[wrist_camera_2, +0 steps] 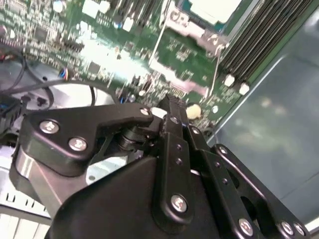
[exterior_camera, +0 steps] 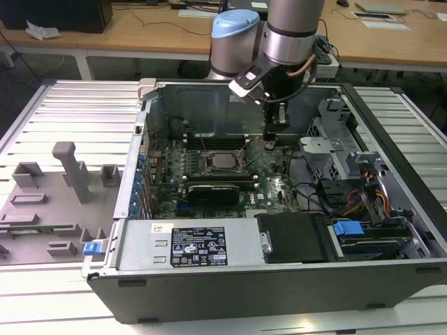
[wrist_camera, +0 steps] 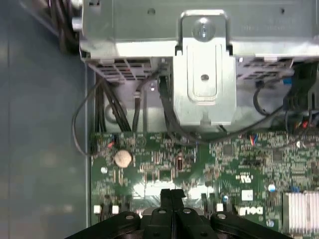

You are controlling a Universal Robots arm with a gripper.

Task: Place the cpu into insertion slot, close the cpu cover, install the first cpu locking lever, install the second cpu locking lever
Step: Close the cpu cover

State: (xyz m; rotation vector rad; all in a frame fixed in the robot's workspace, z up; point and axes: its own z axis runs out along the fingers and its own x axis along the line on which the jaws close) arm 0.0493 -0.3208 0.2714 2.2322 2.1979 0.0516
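Observation:
The cpu (exterior_camera: 223, 160) lies flat in its socket on the green motherboard (exterior_camera: 276, 188) inside the open computer case, its pale metal top facing up. The cpu cover (exterior_camera: 209, 162), a grey metal frame, lies around it. In the second wrist view the cpu (wrist_camera_2: 214, 7) and cover edge (wrist_camera_2: 192, 27) sit beyond the fingertips, with thin wire levers (wrist_camera_2: 158, 37) beside the socket. My gripper (exterior_camera: 274, 135) hangs just over the board, to the exterior view's right of the socket. Its black fingers (wrist_camera: 172, 196) are pressed together with nothing between them, as the second wrist view (wrist_camera_2: 172, 107) also shows.
A long black card (exterior_camera: 213, 190) lies in front of the socket. The silver power supply (exterior_camera: 188, 244) fills the case's front left. A metal drive cage (exterior_camera: 335, 139) and cables (exterior_camera: 349, 202) stand to the exterior view's right. Grey fixtures (exterior_camera: 70, 174) sit on the table outside the case.

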